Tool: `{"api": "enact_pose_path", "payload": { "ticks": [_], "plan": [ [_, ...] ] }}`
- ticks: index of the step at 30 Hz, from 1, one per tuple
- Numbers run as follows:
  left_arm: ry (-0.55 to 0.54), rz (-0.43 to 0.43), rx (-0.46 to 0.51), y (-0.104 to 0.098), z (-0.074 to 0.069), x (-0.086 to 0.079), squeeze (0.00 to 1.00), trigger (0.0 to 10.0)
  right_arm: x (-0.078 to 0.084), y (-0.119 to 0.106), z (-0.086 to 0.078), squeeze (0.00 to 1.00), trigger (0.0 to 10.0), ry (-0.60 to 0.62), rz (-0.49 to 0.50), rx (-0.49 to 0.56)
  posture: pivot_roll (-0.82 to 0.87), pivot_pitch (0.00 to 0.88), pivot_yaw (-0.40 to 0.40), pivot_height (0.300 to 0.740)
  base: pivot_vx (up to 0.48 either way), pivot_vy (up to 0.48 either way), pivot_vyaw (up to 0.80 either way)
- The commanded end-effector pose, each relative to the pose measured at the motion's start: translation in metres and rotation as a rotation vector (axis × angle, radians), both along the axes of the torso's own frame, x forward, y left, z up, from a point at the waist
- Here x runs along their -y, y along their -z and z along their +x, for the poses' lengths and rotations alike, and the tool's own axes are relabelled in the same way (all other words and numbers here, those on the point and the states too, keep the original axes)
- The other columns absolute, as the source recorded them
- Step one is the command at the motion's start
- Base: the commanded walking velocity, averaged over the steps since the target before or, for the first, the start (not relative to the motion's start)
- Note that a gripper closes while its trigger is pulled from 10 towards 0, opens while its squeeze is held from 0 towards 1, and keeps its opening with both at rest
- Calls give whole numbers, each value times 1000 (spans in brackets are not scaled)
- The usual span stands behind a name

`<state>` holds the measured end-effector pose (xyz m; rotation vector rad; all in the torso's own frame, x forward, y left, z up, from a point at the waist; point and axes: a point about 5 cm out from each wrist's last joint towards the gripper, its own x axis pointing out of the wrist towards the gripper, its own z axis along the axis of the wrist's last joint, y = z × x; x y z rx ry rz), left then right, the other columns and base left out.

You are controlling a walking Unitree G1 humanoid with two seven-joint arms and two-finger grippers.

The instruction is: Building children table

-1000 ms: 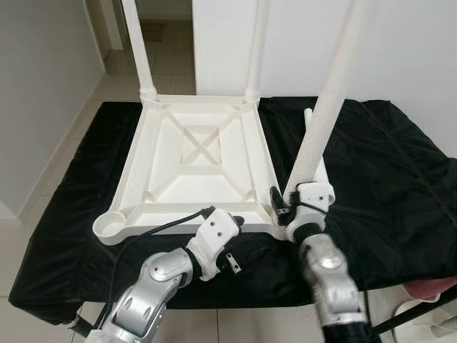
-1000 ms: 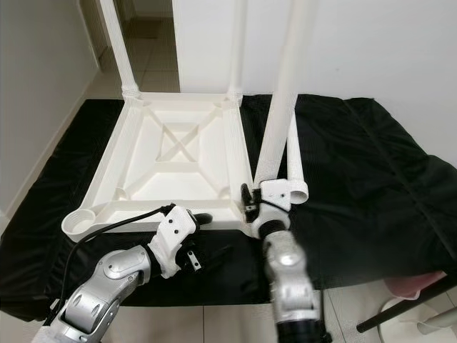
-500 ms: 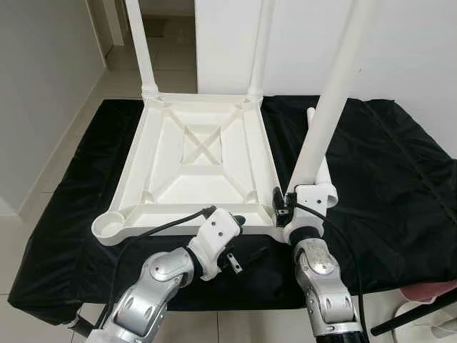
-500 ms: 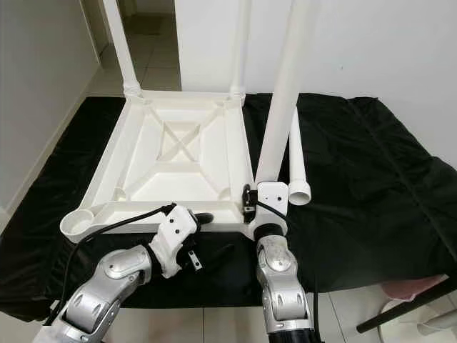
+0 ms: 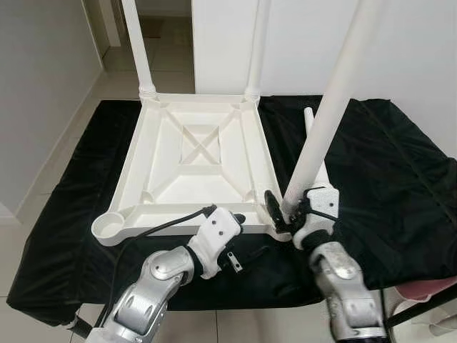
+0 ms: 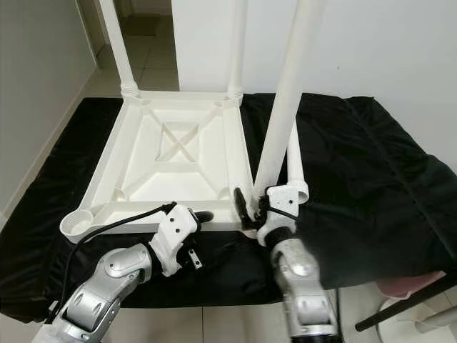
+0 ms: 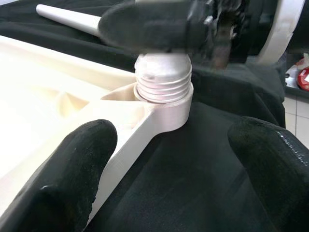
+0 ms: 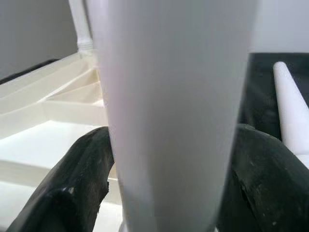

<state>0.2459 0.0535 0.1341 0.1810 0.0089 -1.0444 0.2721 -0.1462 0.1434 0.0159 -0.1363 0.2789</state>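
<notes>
From the head views, we see the upturned tabletop (image 5: 193, 168) on the black-covered desk (image 5: 400, 171), two legs standing at its far corners, and a spare leg (image 6: 294, 161) lying beside it. Our right gripper (image 5: 285, 211) is open around the third leg (image 5: 325, 128), whose long axis leans up and rightward from the near right corner. In the left wrist view, our left gripper (image 7: 169, 174) is spread beside the socket (image 7: 166, 104), where the leg's thread sits. The right wrist view shows fingers (image 8: 72, 188) spread on either side of the leg.
</notes>
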Motion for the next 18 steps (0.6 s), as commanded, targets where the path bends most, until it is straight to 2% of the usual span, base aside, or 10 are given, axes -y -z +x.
{"api": "enact_pose_path", "payload": {
  "ticks": [1,2,6,10,13,18],
  "plan": [
    [-29,7,4,2,3,-1,0,10000,0,2,1,0,10000,-36,0,1,-32,0,-25,740,0,0,0],
    [-28,9,6,1,3,-2,0,10000,6,2,3,0,10000,-65,-25,3,-32,0,-25,740,0,0,0],
    [-29,9,7,1,4,-2,0,10000,11,2,5,0,10000,-113,-45,0,-33,0,-23,740,0,0,0],
    [-32,8,8,1,4,-2,0,10000,20,6,12,0,10000,-184,-109,-16,-31,0,-24,740,0,0,0],
    [-36,5,9,0,5,-2,0,10000,23,9,16,0,10000,-215,-133,-27,-29,0,-25,740,0,0,0],
    [-39,6,8,2,6,-1,0,10000,17,14,22,0,10000,-292,-144,-39,-31,0,-9,740,0,0,0]
  ]
}}
